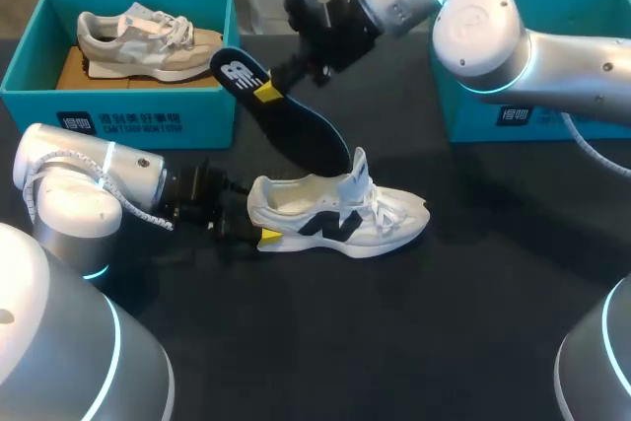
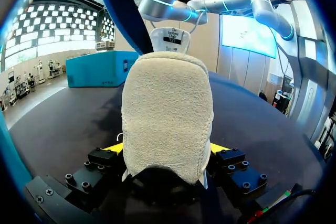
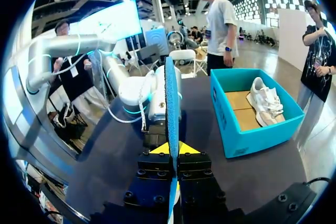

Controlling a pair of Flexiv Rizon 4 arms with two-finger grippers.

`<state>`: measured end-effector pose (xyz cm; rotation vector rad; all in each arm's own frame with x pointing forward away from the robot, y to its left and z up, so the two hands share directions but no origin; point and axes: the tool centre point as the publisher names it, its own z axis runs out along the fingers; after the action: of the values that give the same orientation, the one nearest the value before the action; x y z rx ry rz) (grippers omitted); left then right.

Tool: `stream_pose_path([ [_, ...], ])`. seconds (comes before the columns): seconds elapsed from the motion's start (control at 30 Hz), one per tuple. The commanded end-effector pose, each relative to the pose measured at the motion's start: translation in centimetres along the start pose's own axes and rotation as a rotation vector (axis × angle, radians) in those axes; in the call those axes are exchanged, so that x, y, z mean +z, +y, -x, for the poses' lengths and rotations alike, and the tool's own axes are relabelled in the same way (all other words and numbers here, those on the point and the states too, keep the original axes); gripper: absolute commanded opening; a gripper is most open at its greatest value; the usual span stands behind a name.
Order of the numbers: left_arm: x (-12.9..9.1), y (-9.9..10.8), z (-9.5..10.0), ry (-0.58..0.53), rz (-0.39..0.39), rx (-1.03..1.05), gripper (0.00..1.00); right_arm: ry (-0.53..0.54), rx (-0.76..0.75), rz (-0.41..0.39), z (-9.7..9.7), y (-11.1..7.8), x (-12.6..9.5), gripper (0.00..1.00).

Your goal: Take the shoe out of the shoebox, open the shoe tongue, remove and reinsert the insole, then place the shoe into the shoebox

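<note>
Right fingers (image 3: 188,148), yellow tips pressed together on the thin edge of a dark blue insole (image 3: 172,93), hold it tilted above the counter (image 1: 394,342), its heel end with a white logo raised toward the far left and its toe end dipping down into the mouth of a white shoe (image 1: 340,224). Left fingers (image 2: 219,148) are clamped from both sides on the fleecy heel of that shoe, one yellow tip showing at each side of it. The shoe stands upright on the dark counter near the middle, toe pointing right, a black logo on its side and its laces loose, with the tongue (image 1: 359,171) pulled up just to the right of the insole. Seen from the left wrist, the insole rises as a dark band beyond the heel, just beside the labelled tongue. The left arm comes in low from the near left, the right arm from the far right. At the far left stands an open teal shoebox (image 1: 128,110) with a second shoe (image 1: 138,41), pale, lying inside on brown card, well apart from the shoe on the counter. Another teal box (image 1: 463,120) sits at the far right, partly hidden behind the right arm.
</note>
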<state>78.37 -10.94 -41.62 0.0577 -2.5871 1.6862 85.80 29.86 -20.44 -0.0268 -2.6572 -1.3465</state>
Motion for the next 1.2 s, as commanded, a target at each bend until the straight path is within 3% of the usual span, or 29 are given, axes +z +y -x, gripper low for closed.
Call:
stream_pose_path([
  [0.03, 0.0, 0.1, 0.0, 0.001, 0.002, -0.001, 0.00, -0.002, -0.001, 0.001, 0.0, -0.1, 0.1, 0.00],
  [0.37, 0.0, 0.1, 0.0, 0.001, 0.002, -0.001, 0.00, -0.002, -0.001, 0.001, 0.0, -0.1, 0.1, 0.00],
  [0.53, 0.0, 0.1, 0.0, 0.001, 0.002, -0.001, 0.00, 0.001, -0.025, 0.115, 0.2, 2.3, -2.1, 0.00],
  [0.77, 0.0, 0.1, 0.0, 0.001, 0.002, -0.001, 0.00, 0.049, -0.020, 0.210, 0.1, 5.7, -5.2, 0.00],
  [1.2, 0.0, 0.1, 0.0, 0.001, 0.002, -0.001, 0.00, 0.185, 0.065, 0.255, -2.2, 10.9, -10.7, 0.00],
])
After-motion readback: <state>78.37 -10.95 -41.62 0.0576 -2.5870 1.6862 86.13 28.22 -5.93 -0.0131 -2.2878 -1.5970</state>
